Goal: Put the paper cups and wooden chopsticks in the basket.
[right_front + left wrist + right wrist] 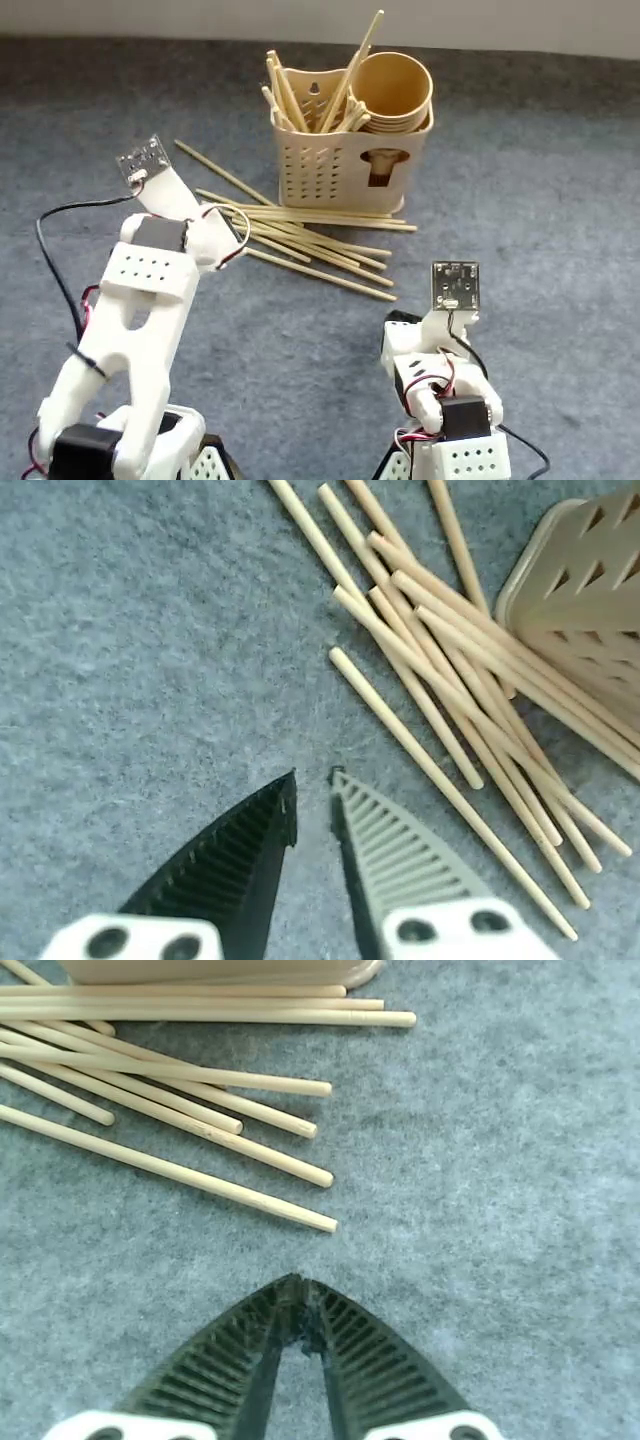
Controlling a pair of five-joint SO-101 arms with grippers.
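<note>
Arms on grey carpet (540, 200) facing a basket (340, 170).
High view: the left arm stretches forward and the right arm folds low. Paper cups (395, 90) and upright chopsticks (285, 95) sit in the basket, and loose chopsticks (300, 240) lie before it. Left wrist view: the left gripper (312, 775) is slightly parted and empty, near the loose chopsticks. Right wrist view: the right gripper (297, 1282) is closed and empty.

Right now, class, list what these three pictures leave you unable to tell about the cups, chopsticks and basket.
- High view: how many paper cups are stacked; the basket wall hides their lower parts.
- High view: the lower ends of the standing chopsticks, behind the same wall.
- The count of loose chopsticks: they overlap, the left arm covers some in the high view, and both wrist views' edges cut them off.
</note>
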